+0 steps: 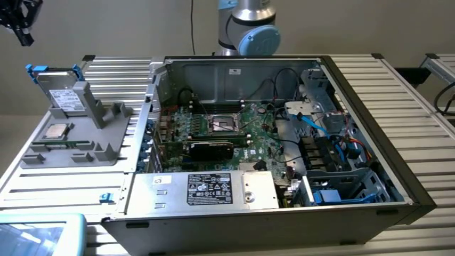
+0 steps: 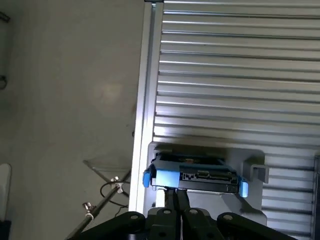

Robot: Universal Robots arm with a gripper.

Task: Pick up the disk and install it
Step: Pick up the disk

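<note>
Claw clenched, fingers pressed together, nothing between them. Exterior view: the claw hangs high at the far corner on the exterior view's left, well above and apart from the disk.

Disk not picked up. It stands upright in a slot at the far end of the grey fixture, white label showing, blue bracket round its edges. Wrist view looks past the fingertips at the disk edge-on, connector end toward the camera, blue tabs at both ends, grey fixture under it.

Same fixture, nearer: square silver CPU chip lying flat, with a narrow green board just near of it.

Fixture sits on the slatted aluminium table, just beside the open computer case, on the exterior view's left of it. Case lies on its side, lid off. Inside:
- motherboard with bare CPU socket
- silver box with black label against the near wall
- blue cable and drive cage toward the exterior view's right

Arm base stands behind the far wall of the case. Blue-rimmed object sits at the near corner on the exterior view's left; can't tell what it is.
</note>
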